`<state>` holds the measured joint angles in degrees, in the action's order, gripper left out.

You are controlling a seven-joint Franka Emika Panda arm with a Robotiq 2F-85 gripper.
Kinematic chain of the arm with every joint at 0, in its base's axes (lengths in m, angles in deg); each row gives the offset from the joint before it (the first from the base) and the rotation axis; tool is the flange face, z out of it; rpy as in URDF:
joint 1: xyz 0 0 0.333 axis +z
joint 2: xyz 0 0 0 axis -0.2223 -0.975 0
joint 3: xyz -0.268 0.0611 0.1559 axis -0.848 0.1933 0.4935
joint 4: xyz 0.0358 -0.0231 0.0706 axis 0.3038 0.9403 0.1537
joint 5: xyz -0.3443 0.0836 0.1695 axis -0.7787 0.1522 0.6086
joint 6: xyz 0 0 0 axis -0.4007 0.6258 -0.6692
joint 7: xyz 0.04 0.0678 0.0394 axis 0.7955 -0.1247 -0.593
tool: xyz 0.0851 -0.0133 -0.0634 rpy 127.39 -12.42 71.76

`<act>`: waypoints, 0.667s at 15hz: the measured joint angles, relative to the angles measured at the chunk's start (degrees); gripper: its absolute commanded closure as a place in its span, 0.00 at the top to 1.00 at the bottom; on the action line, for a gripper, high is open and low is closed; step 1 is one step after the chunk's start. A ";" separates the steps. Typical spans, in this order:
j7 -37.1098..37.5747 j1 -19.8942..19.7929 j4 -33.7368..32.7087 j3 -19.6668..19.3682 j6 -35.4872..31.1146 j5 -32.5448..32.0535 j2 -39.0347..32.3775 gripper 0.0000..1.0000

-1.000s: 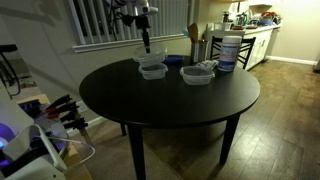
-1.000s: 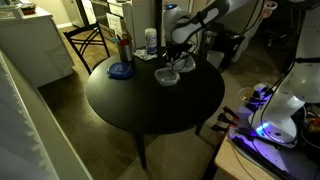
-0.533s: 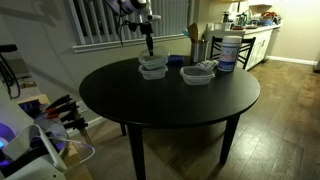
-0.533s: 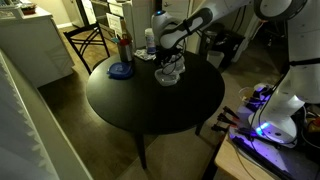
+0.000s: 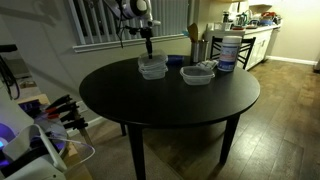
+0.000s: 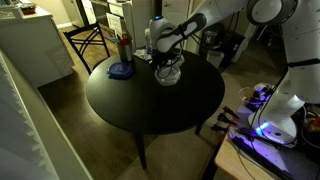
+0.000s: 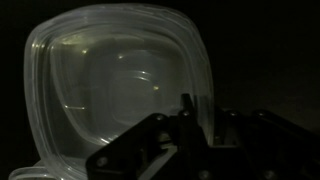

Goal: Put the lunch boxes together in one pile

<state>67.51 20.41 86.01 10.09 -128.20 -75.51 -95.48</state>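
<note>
Can't tell whether the tool [image 5: 148, 50] grips anything. The lunch boxes [image 5: 152, 68] sit directly below it, so a snagged rim might topple the pile.

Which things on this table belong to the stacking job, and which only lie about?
Job: lunch boxes under the gripper; separate lunch box.
Lying about: white tub; blue dish.

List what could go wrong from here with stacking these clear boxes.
1. The gripper sits close to the rim of the stacked lunch boxes; pulling away might snag and tip the top one.
2. The third lunch box lies beside the blue dish and the white tub; reaching for it may knock either.
</note>
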 measured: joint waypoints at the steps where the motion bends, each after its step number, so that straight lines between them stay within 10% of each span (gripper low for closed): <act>1: 0.00 0.03 0.05 0.00 -0.24 0.55 0.00 0.46; 10: 0.02 1.02 7.97 -1.27 -1.06 2.93 4.43 0.98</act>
<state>67.53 21.43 93.98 8.82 -129.26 -72.59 -91.06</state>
